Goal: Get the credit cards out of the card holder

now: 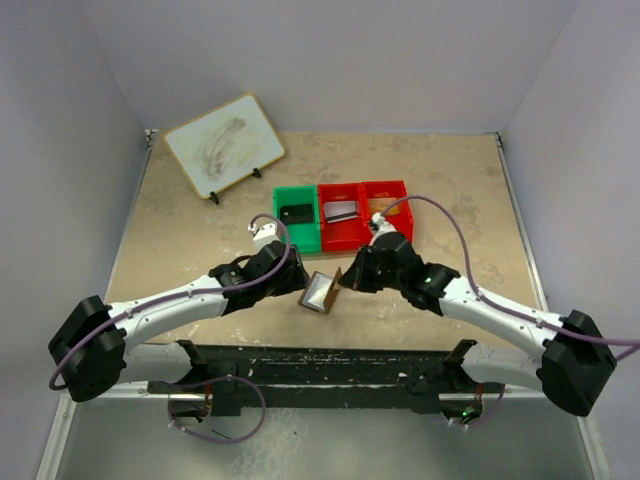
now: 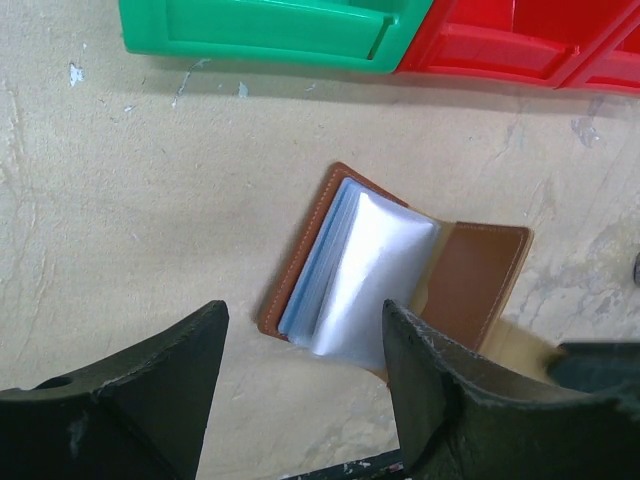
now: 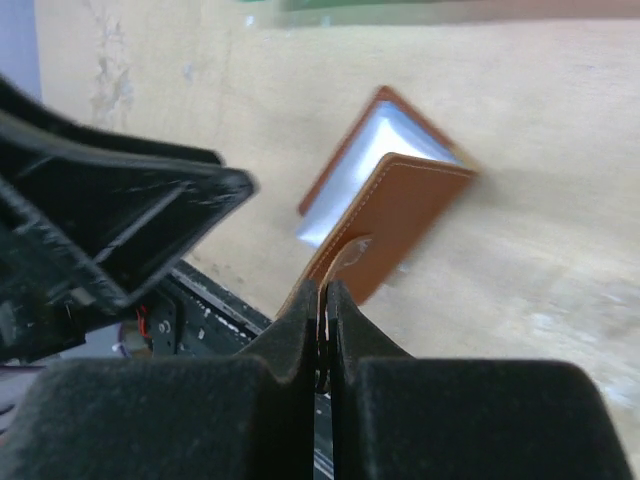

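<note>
Card holder (image 1: 320, 293) open, pale sleeves (image 2: 365, 275) inside, black item (image 1: 296, 213) in green bin (image 1: 296, 190)

Brown card holder (image 2: 400, 265), pale blue-grey inside; green bin (image 1: 298, 236), red bins (image 1: 345, 237).

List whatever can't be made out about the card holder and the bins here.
- Cards inside the card holder: in the left wrist view, glare on the pale sleeves; in the right wrist view, the brown cover hides them.
- Contents of the red bins: too small in the top view; cut by the top edge in the left wrist view.
- How deep the right gripper bites the cover: its own fingers hide it.
</note>
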Tool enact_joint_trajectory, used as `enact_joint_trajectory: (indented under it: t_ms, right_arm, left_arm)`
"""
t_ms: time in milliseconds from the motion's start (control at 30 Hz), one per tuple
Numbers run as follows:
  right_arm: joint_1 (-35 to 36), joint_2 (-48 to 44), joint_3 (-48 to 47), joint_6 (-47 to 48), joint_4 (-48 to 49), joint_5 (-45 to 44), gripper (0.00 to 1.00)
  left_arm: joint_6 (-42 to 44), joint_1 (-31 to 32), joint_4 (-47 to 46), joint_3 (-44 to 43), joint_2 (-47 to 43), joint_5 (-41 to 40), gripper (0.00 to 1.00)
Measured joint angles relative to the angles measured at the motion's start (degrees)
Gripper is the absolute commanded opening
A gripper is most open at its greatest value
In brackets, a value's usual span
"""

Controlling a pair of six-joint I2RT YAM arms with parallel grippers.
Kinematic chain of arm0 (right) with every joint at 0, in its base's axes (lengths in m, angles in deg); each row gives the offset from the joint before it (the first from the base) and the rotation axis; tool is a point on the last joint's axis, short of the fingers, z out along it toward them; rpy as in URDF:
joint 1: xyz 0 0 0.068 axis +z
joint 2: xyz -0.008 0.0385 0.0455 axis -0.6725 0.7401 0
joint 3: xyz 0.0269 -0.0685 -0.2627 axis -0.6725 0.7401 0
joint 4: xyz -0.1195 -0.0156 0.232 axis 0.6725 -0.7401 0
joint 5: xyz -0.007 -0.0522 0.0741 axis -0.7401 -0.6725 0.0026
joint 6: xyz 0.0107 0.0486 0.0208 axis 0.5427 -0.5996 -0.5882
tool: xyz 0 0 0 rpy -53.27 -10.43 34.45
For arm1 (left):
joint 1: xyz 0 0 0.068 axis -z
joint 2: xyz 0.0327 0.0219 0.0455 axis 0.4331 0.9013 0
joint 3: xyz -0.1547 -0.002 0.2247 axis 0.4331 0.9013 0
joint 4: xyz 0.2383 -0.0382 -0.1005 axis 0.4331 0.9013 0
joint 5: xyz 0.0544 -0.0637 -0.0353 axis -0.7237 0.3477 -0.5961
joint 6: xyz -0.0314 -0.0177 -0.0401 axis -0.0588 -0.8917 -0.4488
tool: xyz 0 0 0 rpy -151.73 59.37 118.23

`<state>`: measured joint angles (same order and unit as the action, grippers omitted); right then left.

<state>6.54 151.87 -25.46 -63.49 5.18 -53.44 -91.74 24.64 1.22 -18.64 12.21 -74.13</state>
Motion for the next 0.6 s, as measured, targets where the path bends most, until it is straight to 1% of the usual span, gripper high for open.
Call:
enact_joint_trajectory:
  t_ms: [133,200,433,600]
  right_arm:
    - [-9.4,-4.0,6.1,-0.6,0.3,4.1,0.0]
    - [-11.6,-3.9,8.0,-0.6,0.4,4.9,0.0]
    - [-12.1,2.8,10.2,-1.4,1.1,6.4,0.0]
    - [-12.3,2.8,13.0,-3.0,1.7,6.2,0.0]
  left_arm:
    - [0.2,0.0,-0.5,0.1,-0.7,0.3,0.61]
    - [0.3,0.0,-1.5,0.2,-0.5,1.3,0.61]
    - [1.6,0.0,-7.4,0.2,3.6,7.5,0.61]
    - [2.5,0.0,-10.1,0.2,6.6,11.7,0.61]
